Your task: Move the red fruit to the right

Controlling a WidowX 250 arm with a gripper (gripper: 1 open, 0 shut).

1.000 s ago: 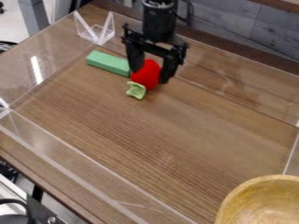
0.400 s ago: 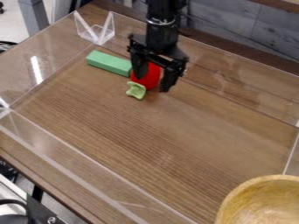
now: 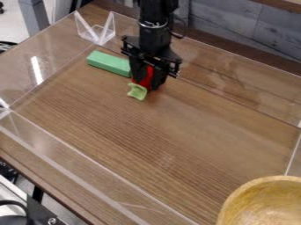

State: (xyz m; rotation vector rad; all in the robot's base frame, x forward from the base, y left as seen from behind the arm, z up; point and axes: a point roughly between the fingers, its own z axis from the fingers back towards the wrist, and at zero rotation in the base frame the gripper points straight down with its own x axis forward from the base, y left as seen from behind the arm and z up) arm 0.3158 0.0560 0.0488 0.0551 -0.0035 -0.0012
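Red fruit (image 3: pixel 146 75) on wooden table (image 3: pixel 159 141), far half, pale green leafy end pointing near and left; black gripper (image 3: pixel 143 74) directly over it, fingers reaching down around its sides, fruit partly hidden between them; whether jaws grasp fruit or stand just around it, cannot tell; green block (image 3: pixel 108 63) lying just left of fruit; clear plastic-like container (image 3: pixel 94 31) farther off, at far left; yellow bowl (image 3: pixel 261 206) well apart, near right corner, cut by picture edge
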